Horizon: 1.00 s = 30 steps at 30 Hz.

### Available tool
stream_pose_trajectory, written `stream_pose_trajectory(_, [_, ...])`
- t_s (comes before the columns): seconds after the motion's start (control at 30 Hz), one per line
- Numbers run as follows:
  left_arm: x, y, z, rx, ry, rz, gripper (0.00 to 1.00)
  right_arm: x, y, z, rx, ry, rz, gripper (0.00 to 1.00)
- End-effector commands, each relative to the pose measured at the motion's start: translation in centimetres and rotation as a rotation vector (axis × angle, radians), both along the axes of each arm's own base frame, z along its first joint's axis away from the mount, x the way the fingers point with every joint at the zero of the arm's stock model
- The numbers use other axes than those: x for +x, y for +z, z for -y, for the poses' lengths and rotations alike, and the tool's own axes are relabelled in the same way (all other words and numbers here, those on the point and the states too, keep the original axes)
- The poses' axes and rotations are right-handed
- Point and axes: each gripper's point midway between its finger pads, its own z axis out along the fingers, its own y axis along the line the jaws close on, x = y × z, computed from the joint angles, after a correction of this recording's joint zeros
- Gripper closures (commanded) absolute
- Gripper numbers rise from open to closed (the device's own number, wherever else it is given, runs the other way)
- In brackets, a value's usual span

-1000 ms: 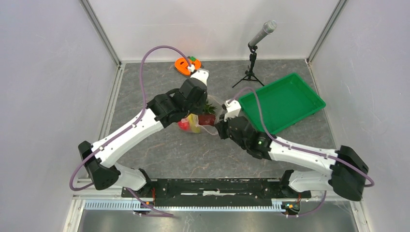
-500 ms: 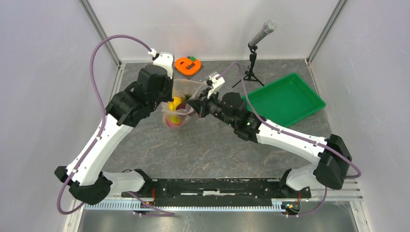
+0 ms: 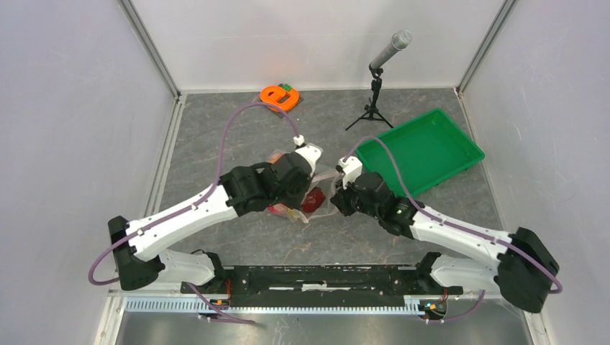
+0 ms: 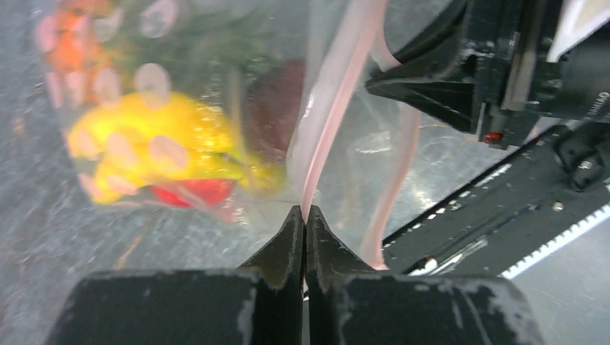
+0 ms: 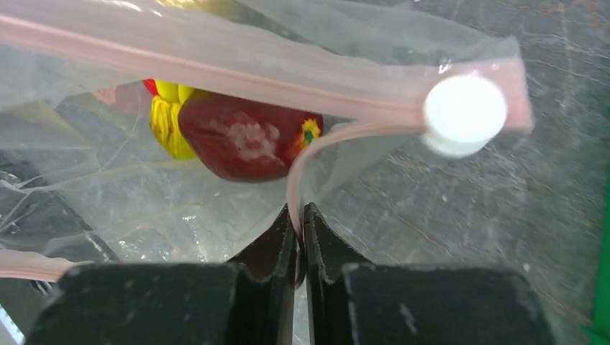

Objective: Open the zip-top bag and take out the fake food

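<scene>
- The left gripper [image 4: 303, 215] is clamped shut on one lip of the pink zip strip [image 5: 216, 72]. The right gripper [image 5: 296, 219] is pinched closed on the other lip. Each has hold of its own side of the mouth, and this looks meant for pulling the two lips apart.
- The zip-top bag [image 3: 311, 203] is held up by its lips over the bench [image 3: 288, 244], mid-bench between the two grippers. It hangs tilted with the mouth turned towards the right arm.
- The lips have already parted near the right gripper. One strip runs straight across the right wrist view and the other curls down into the jaws, so the seal seems at least partly undone.
- The white slider [image 5: 464, 115] sits at the far end of the strip, beside the bag's corner.
- The fake food is all inside the bag, bunched at the end away from the mouth, so the removal step is not yet done.
- Count in the bag: one yellow banana bunch [image 4: 151, 147], one maroon fruit [image 5: 244, 140], one red apple [image 4: 194, 190] and one orange pineapple [image 4: 72, 43], which is blurred. That makes four pieces.
- Elsewhere on the bench there is one green tray [image 3: 424, 151] to the right, well apart from the bag.
- At the far edge stand one microphone on a tripod [image 3: 381, 72] and one orange "e"-shaped object [image 3: 279, 95].
</scene>
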Motion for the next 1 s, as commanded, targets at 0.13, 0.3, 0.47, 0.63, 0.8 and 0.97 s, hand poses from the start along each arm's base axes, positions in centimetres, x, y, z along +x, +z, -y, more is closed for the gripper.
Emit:
stream_pose_trajectory(0.13, [-1.3,-0.4,7.1,-0.112,-0.027,-0.016,0.98,-0.6,2.5,4.1,-0.091,-0.041,0.096,0.77])
stream_pose_trajectory(0.3, [-1.0,-0.9,7.9,-0.092,-0.022,-0.006,0.98,-1.3,5.7,3.8,-0.006,0.031,0.207,0.66])
stream_pose_trajectory(0.47, [-0.8,-0.6,8.3,-0.116,-0.011,-0.004,0.98,-3.7,6.6,0.5,0.148,0.26,0.283,0.59])
stream_pose_trajectory(0.63, [-0.9,-0.5,8.1,-0.121,-0.002,-0.003,0.98,-4.5,4.2,-1.1,0.197,0.365,0.33,0.56])
stream_pose_trajectory(0.8, [-1.1,-0.2,7.8,-0.131,-0.005,-0.002,0.98,-3.4,2.8,-1.5,0.169,0.377,0.412,0.55])
stream_pose_trajectory(0.97, [-1.3,-0.4,7.7,-0.136,-0.003,-0.011,0.98,-3.0,3.0,-2.2,0.217,0.38,0.488,0.54])
